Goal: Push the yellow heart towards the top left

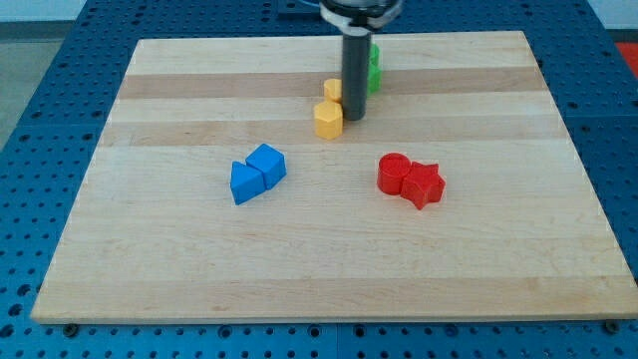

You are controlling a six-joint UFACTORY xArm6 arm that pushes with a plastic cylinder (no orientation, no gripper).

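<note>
On the wooden board (199, 259), my bare tip (353, 120) touches the yellow heart (328, 120), gripping nothing, the top-left push barely begun.

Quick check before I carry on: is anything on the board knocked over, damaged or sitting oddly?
Nothing stands out. The blue blocks and red blocks sit as tidy pairs on the board. My tip rests just right of the front yellow block; the rod partly hides a second yellow block and a green block.
</note>
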